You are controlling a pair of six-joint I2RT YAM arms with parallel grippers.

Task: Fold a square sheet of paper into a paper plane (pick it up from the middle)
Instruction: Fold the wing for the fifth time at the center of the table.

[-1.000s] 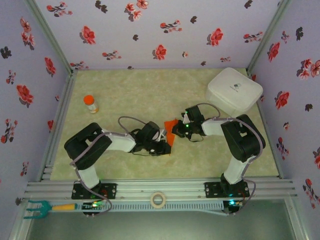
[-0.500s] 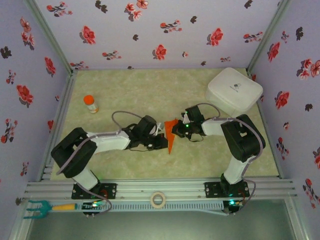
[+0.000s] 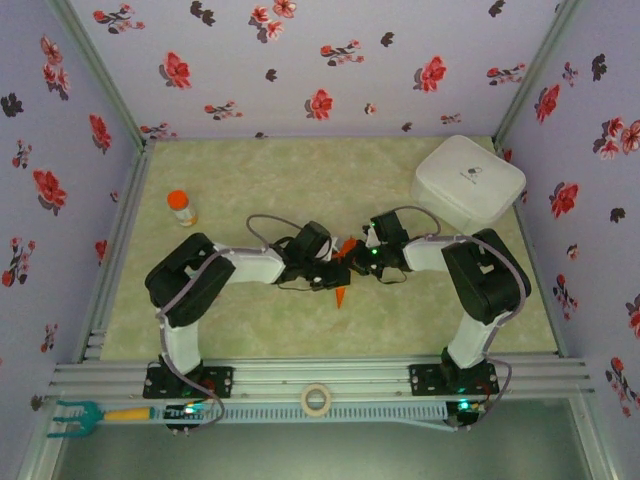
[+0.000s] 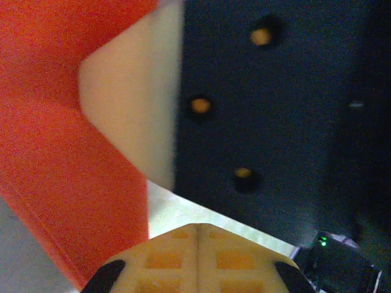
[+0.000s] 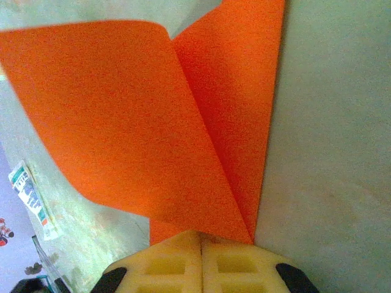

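Note:
The orange-red square sheet of paper is creased into a narrow pointed shape near the table's middle. In the right wrist view the paper shows a loose curled flap over a folded layer. My right gripper is shut on the paper's near edge; from above the right gripper sits at the paper's upper end. My left gripper is pressed close against it from the left. In the left wrist view the left gripper is shut with nothing between its tips, the paper lying beside it on the left.
A white case stands at the back right. A small orange-capped bottle stands at the left. A printed packet lies on the table. A tape roll and a green tool rest on the front rail.
My left gripper has closed and slid right and back, up against the right gripper. The paper now shows as a narrower strip. The right arm has held still.

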